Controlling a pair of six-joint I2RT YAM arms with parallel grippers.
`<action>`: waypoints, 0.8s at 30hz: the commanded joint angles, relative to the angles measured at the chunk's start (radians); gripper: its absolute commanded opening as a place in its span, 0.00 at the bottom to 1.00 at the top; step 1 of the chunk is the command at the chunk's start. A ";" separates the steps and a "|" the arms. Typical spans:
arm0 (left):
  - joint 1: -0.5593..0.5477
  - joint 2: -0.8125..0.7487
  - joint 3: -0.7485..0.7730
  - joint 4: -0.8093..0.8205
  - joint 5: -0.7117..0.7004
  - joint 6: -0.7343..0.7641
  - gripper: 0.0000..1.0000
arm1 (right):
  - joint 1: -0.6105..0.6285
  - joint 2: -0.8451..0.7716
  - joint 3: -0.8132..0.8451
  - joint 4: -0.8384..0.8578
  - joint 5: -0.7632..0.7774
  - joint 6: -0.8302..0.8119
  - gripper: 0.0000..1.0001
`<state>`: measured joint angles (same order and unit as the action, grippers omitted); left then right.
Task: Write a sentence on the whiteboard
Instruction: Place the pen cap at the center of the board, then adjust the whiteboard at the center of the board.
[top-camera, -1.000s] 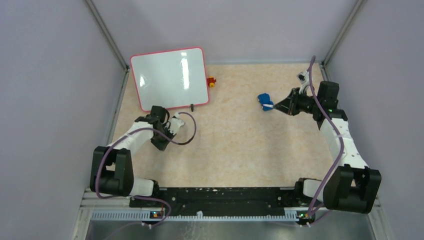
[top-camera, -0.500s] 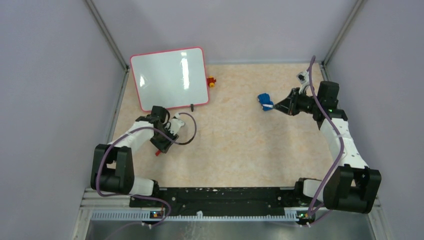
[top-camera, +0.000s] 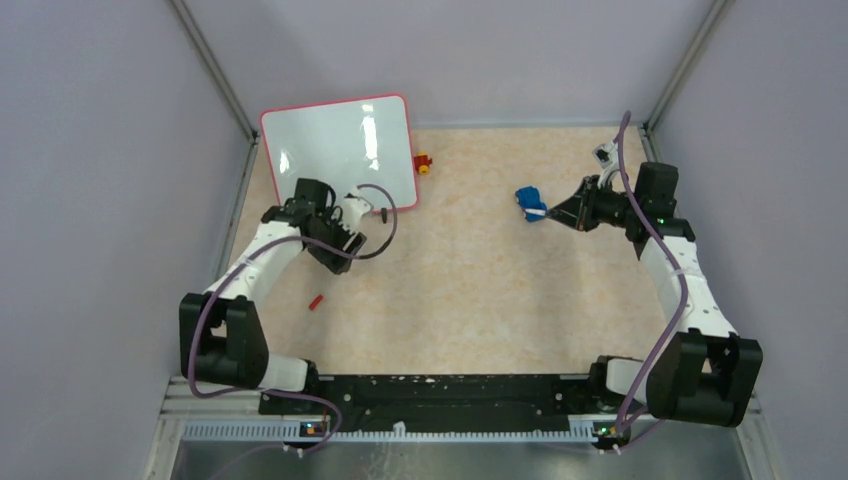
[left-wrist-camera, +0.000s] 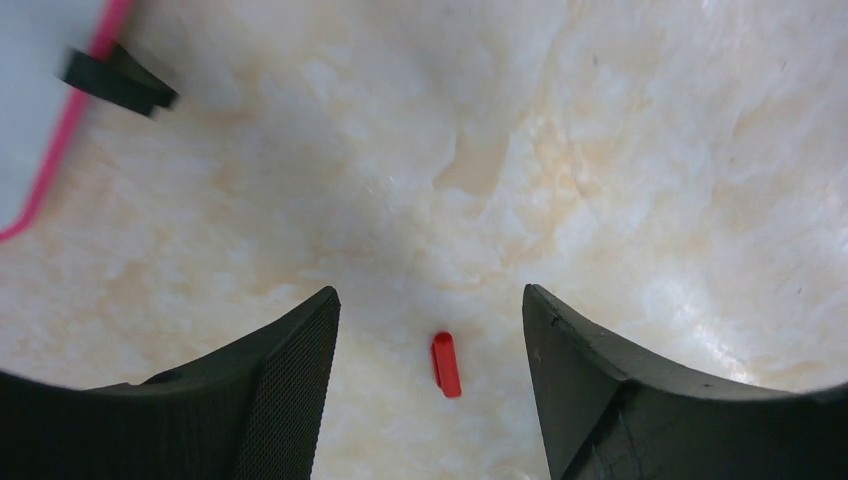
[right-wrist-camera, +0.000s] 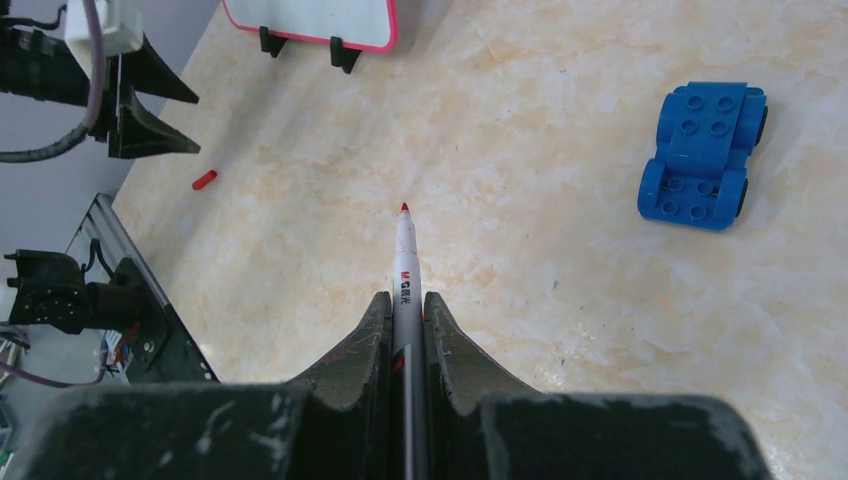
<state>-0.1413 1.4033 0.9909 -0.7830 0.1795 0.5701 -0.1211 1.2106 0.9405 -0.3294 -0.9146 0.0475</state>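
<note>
The whiteboard (top-camera: 338, 157) lies at the far left, pink-rimmed; its face shows only glare, and the sentence is out of view. My left gripper (top-camera: 336, 250) hovers open just in front of the board's near edge, nothing between its fingers (left-wrist-camera: 290, 380). A small red marker cap (left-wrist-camera: 446, 365) lies on the table below it, also visible as the cap (top-camera: 316, 300) nearer the bases. My right gripper (right-wrist-camera: 405, 300) is shut on a white marker (right-wrist-camera: 404, 255) with its red tip bared, at the far right (top-camera: 565, 212) above the table.
A blue toy car (top-camera: 529, 201) sits beneath the marker tip. A small red-and-yellow toy (top-camera: 423, 163) lies by the board's right edge. Black clips (left-wrist-camera: 115, 82) stick out from the board's near edge. Grey walls close in left, right and back.
The left gripper opened and let go of the red cap, which now lies on the table; the left arm then drew back toward the board. The right arm stayed still.
</note>
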 joint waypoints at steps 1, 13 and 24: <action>-0.023 -0.001 0.072 0.140 0.079 -0.107 0.73 | -0.011 -0.031 0.000 0.036 -0.021 -0.019 0.00; -0.228 0.190 0.121 0.542 -0.313 -0.657 0.64 | -0.011 -0.029 -0.004 0.032 -0.015 -0.029 0.00; -0.259 0.362 0.202 0.640 -0.434 -0.779 0.63 | -0.011 -0.023 -0.003 0.028 -0.018 -0.033 0.00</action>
<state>-0.3992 1.7351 1.1412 -0.2317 -0.2012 -0.1436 -0.1211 1.2106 0.9405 -0.3298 -0.9138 0.0429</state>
